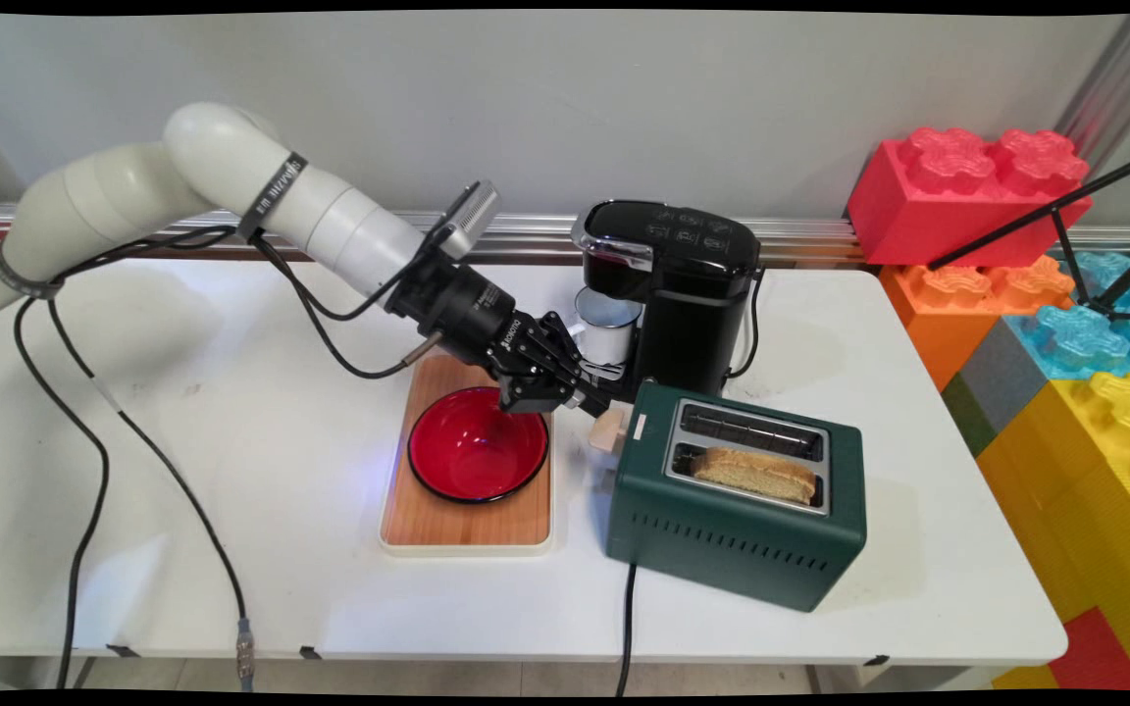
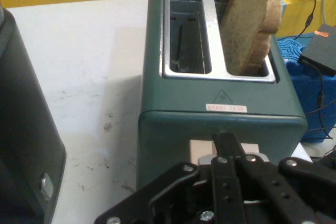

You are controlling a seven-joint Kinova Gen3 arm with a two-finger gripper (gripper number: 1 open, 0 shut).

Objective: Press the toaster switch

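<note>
Green toaster [image 1: 737,510] sits nearest on the white counter [image 1: 231,539], its black cord [image 1: 627,628] dropping over the front edge. A bread slice [image 1: 756,476] stands in the toaster's nearer slot; the farther slot is empty. Left of the toaster is a wooden board [image 1: 467,525] with a red bowl [image 1: 477,456] on it.

At the toaster's left end is a beige lever [image 1: 609,429]. The arm [image 1: 330,216] slants down from the upper left and puts the jaws right at that lever. The jaws look clenched together with the tip touching the lever; cannot tell whether they press on it or pinch it.

Just behind the toaster is a black coffee machine [image 1: 693,294] with a white mug [image 1: 609,333] under its spout. Far right of the toaster, big toy blocks [image 1: 967,196] are stacked off the counter.

The hand view shows the tip meeting the lever [image 2: 202,150], both slots end-on and a small warning label [image 2: 226,107]. Only the main view shows the bowl, board and mug.
</note>
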